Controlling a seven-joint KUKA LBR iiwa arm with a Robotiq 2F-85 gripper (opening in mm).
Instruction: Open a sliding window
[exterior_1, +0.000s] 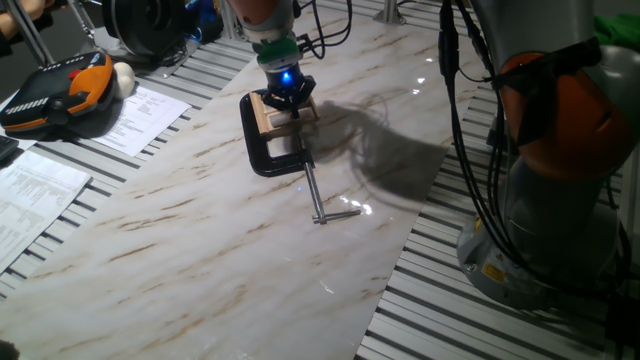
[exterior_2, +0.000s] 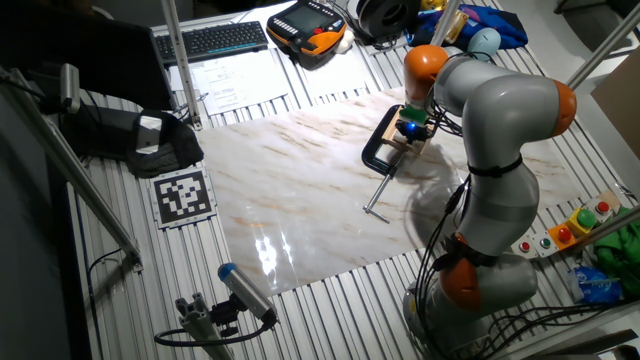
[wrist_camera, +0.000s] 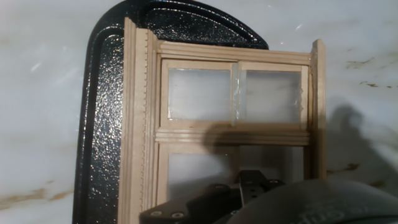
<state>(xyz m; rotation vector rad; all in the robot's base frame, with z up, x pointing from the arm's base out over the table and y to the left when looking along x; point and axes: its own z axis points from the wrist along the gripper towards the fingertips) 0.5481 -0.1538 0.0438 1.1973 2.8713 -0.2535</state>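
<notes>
The sliding window is a small light-wood frame with panes split by thin bars, lying on the marble tabletop. A black C-clamp lies under its left side, and the clamp's screw rod points toward the table's front. My gripper hangs directly over the window, with a blue light glowing on the hand. In the hand view its dark fingers reach over the lower sash, just below the middle rail. The jaws are shut. From the other side the gripper covers most of the window.
An orange and black teach pendant and papers lie left of the marble top. The arm's base stands at the right. A keyboard, a printed marker tag and a button box sit around the table.
</notes>
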